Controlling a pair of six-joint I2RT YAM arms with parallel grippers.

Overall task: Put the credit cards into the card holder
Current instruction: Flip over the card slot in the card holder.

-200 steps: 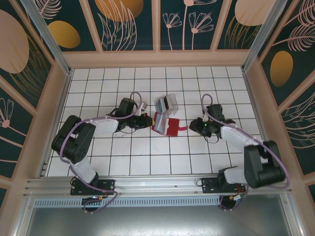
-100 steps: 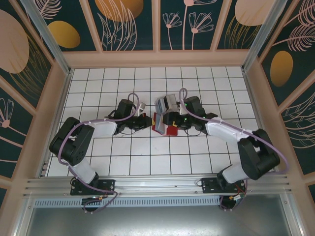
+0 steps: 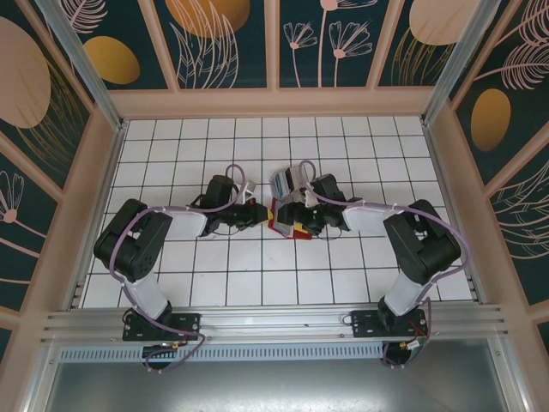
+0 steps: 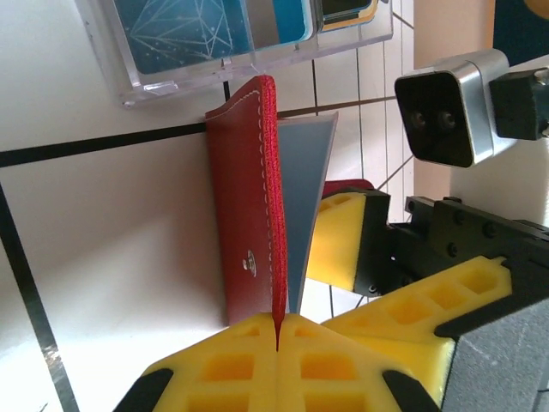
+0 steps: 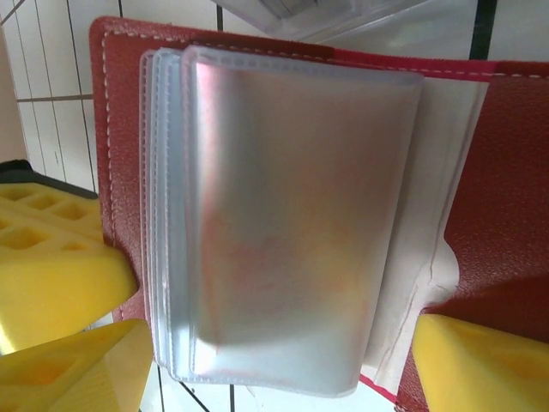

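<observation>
Left wrist view: left jaws pinch the red cover edge of the one card holder [image 4: 244,197], upright on the counter [image 4: 111,215], long axis pointing away | right jaws spread astride its clear pockets [image 5: 274,215] | just beyond, one clear box [image 4: 171,79] holds credit cards [image 4: 184,30], at least two.

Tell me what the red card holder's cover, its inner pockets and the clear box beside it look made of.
The card holder: the red cover looks like leather or an imitation, with matte pebbled grain, pale stitching and a small metal snap.
The pockets: soft frosted plastic, translucent, with welded seam lines.
The clear box: rigid transparent plastic, perhaps acrylic, glossy, with thick bright edges.
</observation>
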